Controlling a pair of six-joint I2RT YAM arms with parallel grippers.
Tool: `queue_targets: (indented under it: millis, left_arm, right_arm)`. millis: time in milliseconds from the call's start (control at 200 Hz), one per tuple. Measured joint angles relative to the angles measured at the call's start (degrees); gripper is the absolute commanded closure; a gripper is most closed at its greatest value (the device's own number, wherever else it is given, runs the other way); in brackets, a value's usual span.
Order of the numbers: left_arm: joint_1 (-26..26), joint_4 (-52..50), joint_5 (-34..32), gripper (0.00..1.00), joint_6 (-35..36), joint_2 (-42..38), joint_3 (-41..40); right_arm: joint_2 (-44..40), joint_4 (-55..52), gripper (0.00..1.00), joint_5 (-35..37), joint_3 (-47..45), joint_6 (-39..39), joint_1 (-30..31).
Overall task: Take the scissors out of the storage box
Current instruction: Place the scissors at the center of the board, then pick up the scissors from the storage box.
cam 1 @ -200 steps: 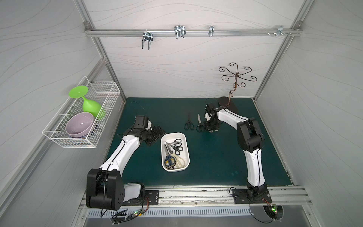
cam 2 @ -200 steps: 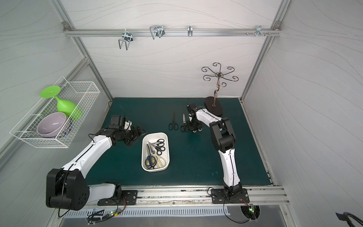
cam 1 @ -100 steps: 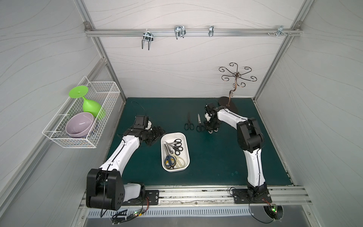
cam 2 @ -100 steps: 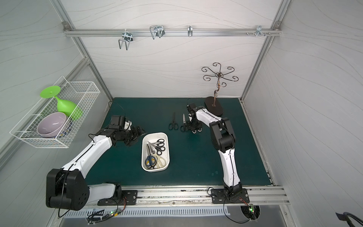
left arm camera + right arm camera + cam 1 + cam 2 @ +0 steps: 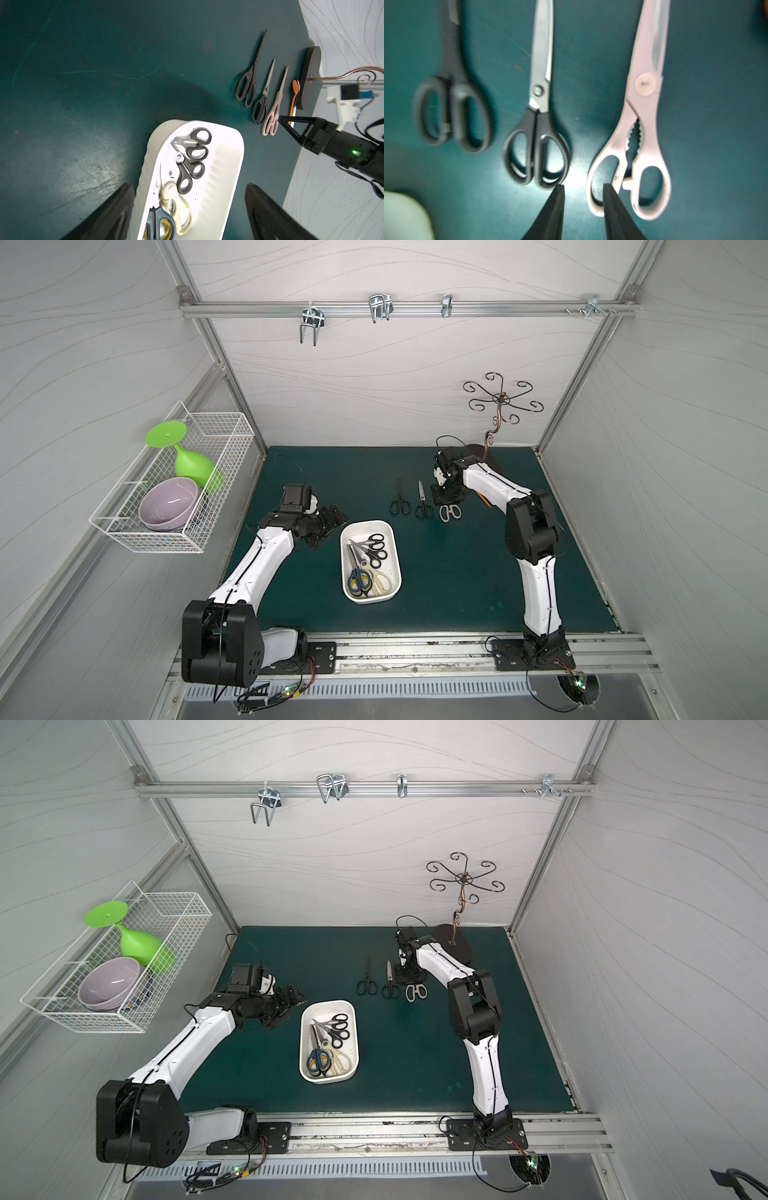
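a: is the pink pair down?

b: yes. the pink scissors (image 5: 643, 116) lie flat on the table (image 5: 716, 124) beside two black pairs (image 5: 537, 133), well apart from the storage box (image 5: 397, 568). your right pincer (image 5: 583, 188) is released, with one smooth handle loop loose beneath its jaws. lift straight up so nothing drags.

a: then?

b: your left pincer (image 5: 330, 520) hangs wide open beside the box. aim for the black-handled pairs (image 5: 195, 153). their thick matte loops should grip better than slick steel blades.

White storage box (image 5: 394, 572) holding several scissors (image 5: 376, 549), three pairs (image 5: 421, 497) side by side outside
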Motion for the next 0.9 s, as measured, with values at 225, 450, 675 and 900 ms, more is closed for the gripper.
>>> queue_targets:
  millis: [225, 450, 675, 900]
  left_arm:
    - [0.35, 0.11, 0.2, 0.12, -0.5, -0.02, 0.0]
    - [0.61, 0.76, 1.29, 0.12, -2.89, -0.76, -1.14]
    - [1.79, 0.83, 1.97, 0.12, -4.92, -3.04, -5.35]
    - [2.56, -0.59, 0.79, 0.12, -4.7, -5.46, -7.02]
  right_arm:
    - [-9.88, -1.49, 0.64, -0.09, 0.55, 0.09, 1.2]
    - [-18.51, -1.75, 0.65, -1.27, -4.28, 1.49, 11.37]
    - [-20.2, -1.66, 0.67, -1.88, -9.49, 4.33, 26.05]
    - [-18.21, -0.31, 0.69, -3.41, -12.68, 6.01, 34.73]
